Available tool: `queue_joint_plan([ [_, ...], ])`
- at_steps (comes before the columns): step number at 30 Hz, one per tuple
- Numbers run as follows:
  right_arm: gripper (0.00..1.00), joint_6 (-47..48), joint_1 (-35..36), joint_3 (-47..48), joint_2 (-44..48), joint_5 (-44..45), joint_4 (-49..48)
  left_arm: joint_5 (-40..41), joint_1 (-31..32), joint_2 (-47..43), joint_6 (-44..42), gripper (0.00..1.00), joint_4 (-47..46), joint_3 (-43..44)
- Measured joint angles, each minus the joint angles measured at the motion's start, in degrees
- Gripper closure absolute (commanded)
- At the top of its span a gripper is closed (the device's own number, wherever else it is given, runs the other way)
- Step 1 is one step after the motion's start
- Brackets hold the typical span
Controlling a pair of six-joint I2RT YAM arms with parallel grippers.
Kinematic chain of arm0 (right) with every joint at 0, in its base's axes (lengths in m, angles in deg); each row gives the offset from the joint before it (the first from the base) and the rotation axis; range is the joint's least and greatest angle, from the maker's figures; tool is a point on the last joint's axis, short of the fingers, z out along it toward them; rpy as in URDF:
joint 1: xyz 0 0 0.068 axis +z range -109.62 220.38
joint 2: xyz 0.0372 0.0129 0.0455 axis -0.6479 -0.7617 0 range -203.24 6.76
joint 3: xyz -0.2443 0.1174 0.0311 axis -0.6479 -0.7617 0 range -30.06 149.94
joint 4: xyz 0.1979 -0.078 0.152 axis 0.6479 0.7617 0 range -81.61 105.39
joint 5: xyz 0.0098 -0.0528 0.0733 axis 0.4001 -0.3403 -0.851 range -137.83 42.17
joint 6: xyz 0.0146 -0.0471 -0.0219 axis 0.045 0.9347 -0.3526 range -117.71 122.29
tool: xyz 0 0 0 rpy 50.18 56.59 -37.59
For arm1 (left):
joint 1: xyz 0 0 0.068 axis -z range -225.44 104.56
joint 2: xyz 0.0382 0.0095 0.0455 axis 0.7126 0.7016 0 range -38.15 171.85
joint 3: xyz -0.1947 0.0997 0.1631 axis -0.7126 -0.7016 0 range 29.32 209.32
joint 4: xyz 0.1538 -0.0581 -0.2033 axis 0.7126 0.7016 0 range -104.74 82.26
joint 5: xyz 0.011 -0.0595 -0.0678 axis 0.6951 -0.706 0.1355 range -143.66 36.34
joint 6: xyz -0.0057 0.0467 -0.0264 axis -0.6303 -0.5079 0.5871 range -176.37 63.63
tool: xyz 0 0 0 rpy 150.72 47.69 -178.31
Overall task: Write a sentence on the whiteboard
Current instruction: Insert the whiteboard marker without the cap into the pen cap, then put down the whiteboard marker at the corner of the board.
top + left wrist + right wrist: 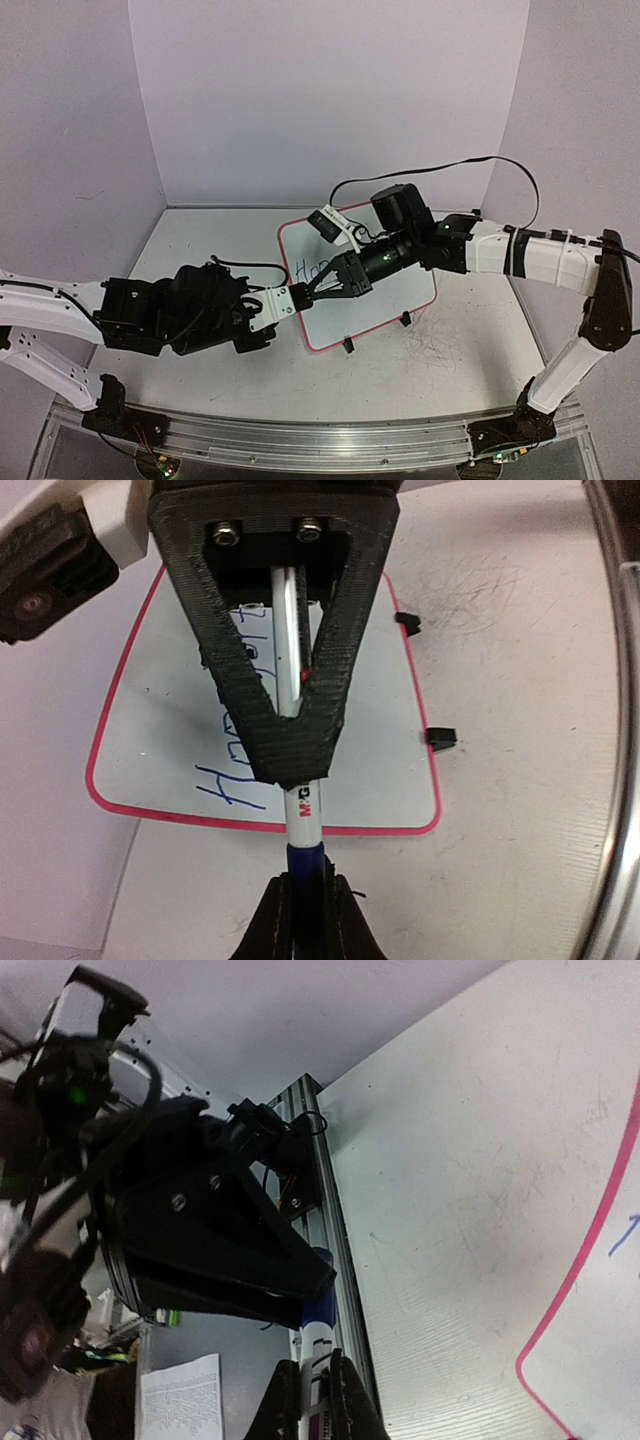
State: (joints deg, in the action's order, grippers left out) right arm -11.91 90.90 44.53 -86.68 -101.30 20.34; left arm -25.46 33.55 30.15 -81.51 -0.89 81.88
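The whiteboard (pixel 400 295) lies tilted at the table's middle, white with a red-pink rim. It also shows in the left wrist view (pixel 390 760) and the right wrist view (pixel 610 1350). The sentence (pixel 312 270) starts with about "Hop", in blue (pixel 228 780), and goes on, partly hidden by a gripper. Both grippers meet tip to tip over the board's left edge, and each holds one end of a marker (pixel 303 805). My left gripper (pixel 300 296) (pixel 305 920) is shut on its blue cap end (pixel 305 865). My right gripper (pixel 318 288) (pixel 312 1400) is shut on its white barrel (pixel 320 1345). The tip is hidden.
Small black feet (pixel 348 345) (pixel 405 320) stick out of the board's near edge. Old pen scribbles (pixel 440 345) mark the table to its right. An aluminium rail (pixel 300 440) runs along the near edge. A black cable (pixel 480 160) arcs over the right arm. Purple walls enclose the table.
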Motion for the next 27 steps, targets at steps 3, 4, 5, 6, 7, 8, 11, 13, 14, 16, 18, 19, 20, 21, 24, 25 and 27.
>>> queue_joint_plan([
  [3,1.0,-7.4,0.0,-0.2,-1.2,1.2,-0.6,5.9,1.2,2.7,-2.6,1.0,-2.3,-1.1],
  [4,1.0,-9.9,0.0,-0.5,-1.5,1.6,-1.0,7.1,1.3,3.4,-3.3,1.0,-2.8,-1.5],
  [5,1.0,-12.2,0.0,-1.0,-1.7,1.8,-1.9,8.0,1.4,4.0,-3.9,1.0,-3.3,-1.7],
  [6,1.0,-14.5,0.0,-1.8,-1.8,1.8,-3.1,8.6,1.5,4.4,-4.6,1.0,-3.5,-1.8],
  [7,1.0,-17.0,0.0,-2.9,-1.8,1.7,-4.7,9.2,1.6,4.7,-5.0,1.0,-3.5,-1.9],
  [8,1.0,-19.4,0.0,-4.0,-1.8,1.6,-6.4,9.5,1.7,4.9,-5.5,1.0,-3.6,-2.1],
  [11,1.0,-24.5,0.0,-6.6,-1.8,1.0,-10.7,9.5,1.9,5.0,-6.4,0.98,-3.5,-2.7],
  [13,1.0,-25.4,-0.4,-7.7,-1.7,0.5,-12.5,9.1,1.8,4.9,-5.5,0.81,-3.3,-2.7],
  [14,1.0,-25.4,-0.9,-8.5,-1.4,-0.2,-13.4,8.4,1.8,4.8,-4.5,0.71,-3.4,-2.7],
  [16,1.0,-24.3,-2.3,-10.5,-0.1,-1.1,-14.6,6.1,1.9,4.7,-2.3,0.53,-4.4,-2.2],
  [18,1.0,-21.9,-4.3,-12.9,2.8,-1.0,-14.5,3.5,2.2,3.5,0.9,0.41,-5.4,-1.2],
  [19,1.0,-20.4,-5.6,-14.1,4.7,-0.7,-14.1,2.3,2.3,2.3,3.0,0.35,-5.6,-0.6],
  [20,1.0,-18.7,-7.3,-15.2,7.3,0.1,-13.5,1.3,2.5,0.6,4.8,0.29,-5.6,-0.2],
  [21,1.0,-17.0,-9.3,-16.3,10.5,1.2,-12.7,0.5,2.6,-1.3,6.6,0.24,-5.7,0.2],
  [24,1.0,-12.8,-17.6,-19.1,22.3,4.8,-10.3,-0.2,2.4,-7.1,12.7,0.21,-6.4,1.3],
  [25,1.0,-11.9,-21.4,-19.7,25.9,6.3,-9.8,-0.2,2.0,-8.3,14.3,0.2,-6.4,1.9],
  [27,1.0,-10.4,-30.5,-21.1,32.2,9.7,-9.1,-0.5,0.2,-9.9,17.9,0.19,-6.4,3.2],
])
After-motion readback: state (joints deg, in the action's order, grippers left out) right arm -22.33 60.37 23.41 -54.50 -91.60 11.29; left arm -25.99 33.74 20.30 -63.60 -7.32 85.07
